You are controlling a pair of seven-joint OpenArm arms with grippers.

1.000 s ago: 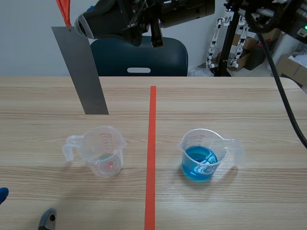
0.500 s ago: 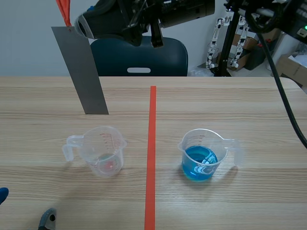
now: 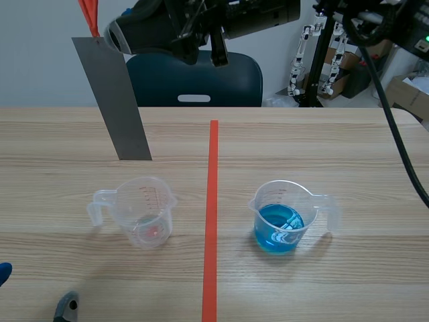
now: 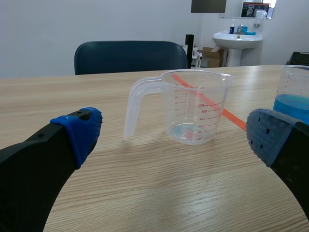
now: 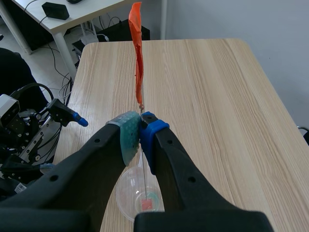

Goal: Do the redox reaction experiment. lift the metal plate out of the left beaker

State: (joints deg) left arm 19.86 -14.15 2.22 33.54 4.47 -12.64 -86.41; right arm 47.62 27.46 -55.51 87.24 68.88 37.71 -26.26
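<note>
The grey metal plate (image 3: 112, 100) hangs in the air, clear of the left beaker (image 3: 143, 211), with an orange ribbon (image 3: 88, 15) at its top. My right arm (image 3: 201, 23) crosses the scene's top and holds the plate's upper end. In the right wrist view my right gripper (image 5: 140, 124) is shut on the plate (image 5: 143, 166), seen edge-on, straight above the clear beaker (image 5: 142, 195). My left gripper (image 4: 174, 137) is open low over the table, with the clear beaker (image 4: 193, 113) ahead between its fingers. One blue pad (image 3: 3, 272) shows at the scene's lower left.
The right beaker (image 3: 283, 218) holds blue liquid, right of the orange-red tape line; it also shows beside my left gripper (image 4: 294, 96). A dark blue chair (image 3: 194, 80) stands behind the table's far edge. Equipment and boxes stand at the back right.
</note>
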